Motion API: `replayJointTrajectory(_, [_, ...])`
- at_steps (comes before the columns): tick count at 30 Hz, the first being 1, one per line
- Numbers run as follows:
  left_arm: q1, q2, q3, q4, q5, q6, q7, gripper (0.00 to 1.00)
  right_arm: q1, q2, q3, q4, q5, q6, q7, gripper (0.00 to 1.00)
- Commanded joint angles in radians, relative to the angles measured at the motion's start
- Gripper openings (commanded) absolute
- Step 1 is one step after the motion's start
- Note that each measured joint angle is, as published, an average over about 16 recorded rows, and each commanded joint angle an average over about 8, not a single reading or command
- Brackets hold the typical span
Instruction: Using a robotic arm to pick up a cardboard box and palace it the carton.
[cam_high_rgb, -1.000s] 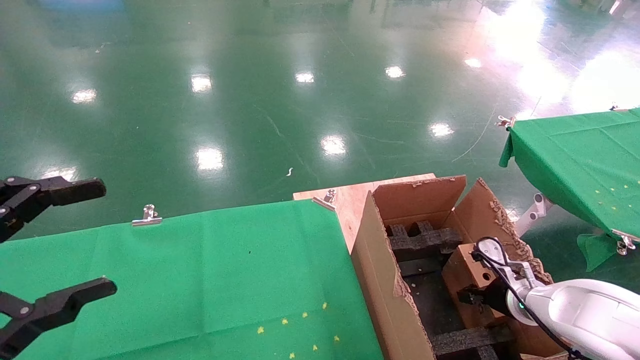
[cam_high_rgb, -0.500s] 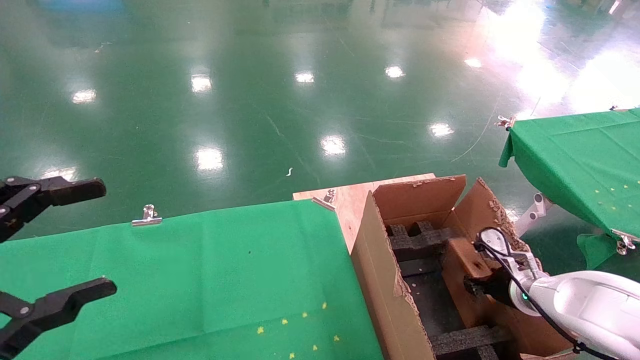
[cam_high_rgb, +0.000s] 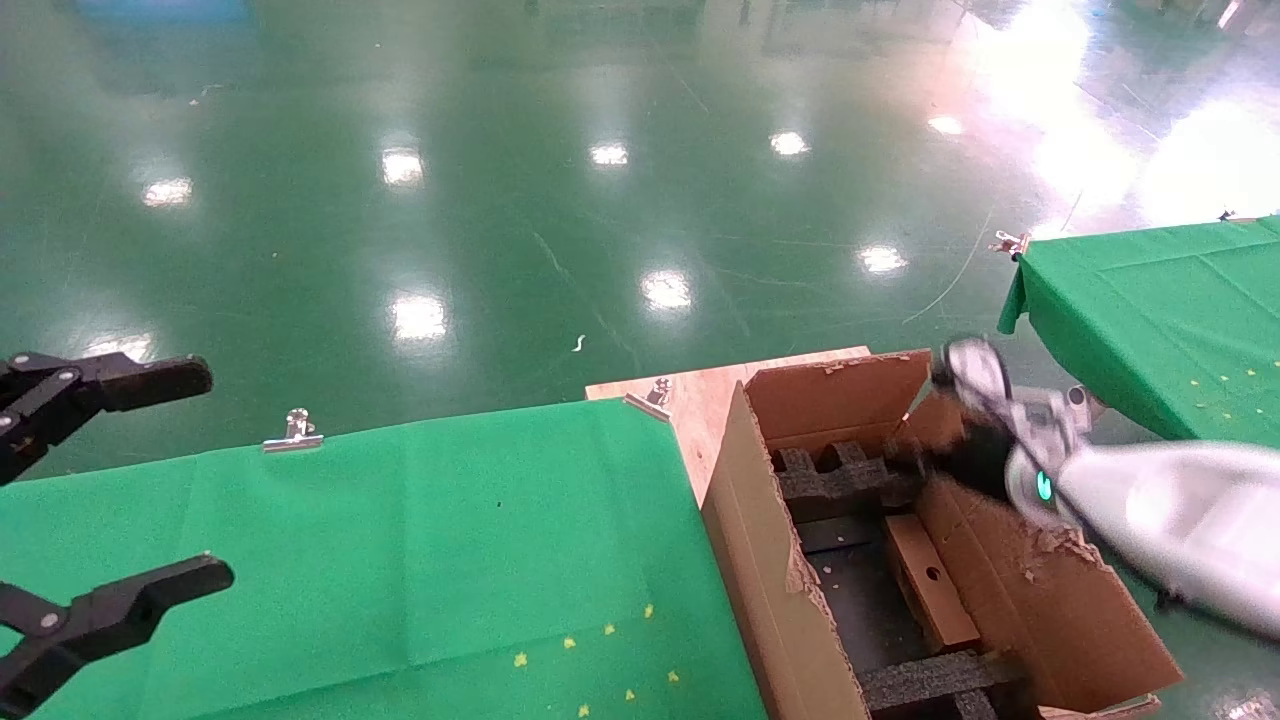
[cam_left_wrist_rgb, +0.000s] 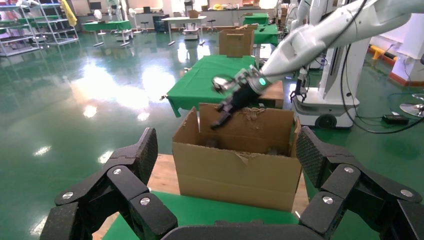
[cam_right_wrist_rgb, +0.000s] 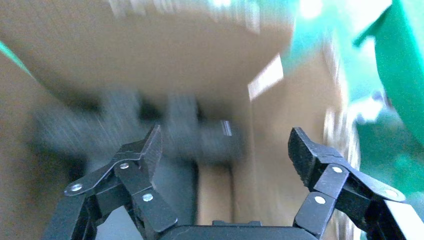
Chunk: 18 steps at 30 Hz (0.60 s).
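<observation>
Head view: cardboard box (cam_high_rgb: 930, 580) lies inside carton (cam_high_rgb: 760, 560); my right gripper (cam_high_rgb: 925, 455), fingers spread and empty, should lift straight clear of the flaps; left gripper (cam_high_rgb: 110, 480) parked, splayed.

The right arm (cam_high_rgb: 1160, 500) was a smooth white shell with a small green light near the wrist, a silver block and black cable at its tip. Both grippers, left (cam_left_wrist_rgb: 225, 200) and right (cam_right_wrist_rgb: 225, 175), were black linkages dotted with silver rivets, with ribbed finger pads (cam_left_wrist_rgb: 148, 150).
</observation>
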Motion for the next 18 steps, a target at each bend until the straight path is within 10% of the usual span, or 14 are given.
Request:
replayJointTrajectory(1, [0.000,0.000,0.000,0.000,0.000,0.000,0.000,1.00,0.034,0.001,0.015,0.009,0.019,0.018,-0.014,1.00])
replayJointTrajectory(18, [0.000,0.000,0.000,0.000,-0.001,0.000,0.000,1.00,0.202,0.007,0.019,0.022,0.294,0.084,-0.208,1.00])
